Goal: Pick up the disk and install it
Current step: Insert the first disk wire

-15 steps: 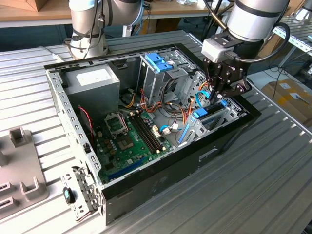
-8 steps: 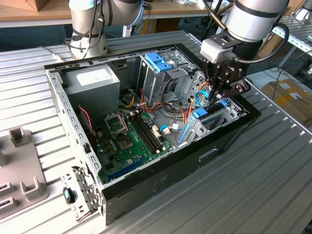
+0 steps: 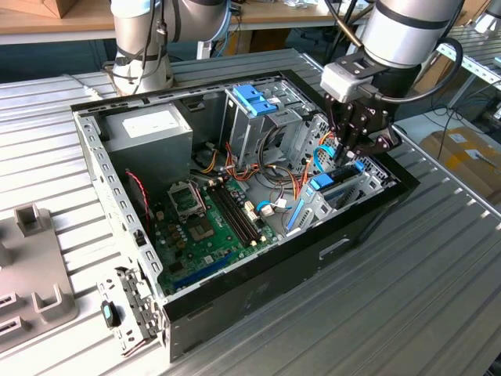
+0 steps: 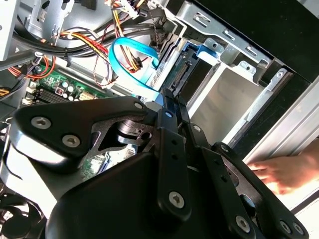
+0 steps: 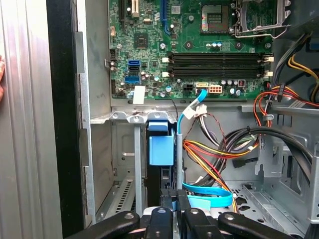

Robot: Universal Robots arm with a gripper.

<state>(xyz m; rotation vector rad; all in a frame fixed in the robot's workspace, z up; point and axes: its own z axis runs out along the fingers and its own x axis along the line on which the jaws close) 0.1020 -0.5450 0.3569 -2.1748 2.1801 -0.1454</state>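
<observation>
Fingers [image 5: 170,200] are sitting pressed together while I am hovering with the disk [image 5: 161,149] standing edge-on just beyond my tips.

The disk [image 3: 333,179] stands on edge in the drive bay [image 5: 123,149] at the front corner of the open computer case [image 3: 258,301], directly beneath my gripper [image 3: 345,159]. In the first wrist view I see its narrow dark body edge-on, framed by its light-blue carrier rail [image 5: 161,145], between the bay's metal walls.
</observation>
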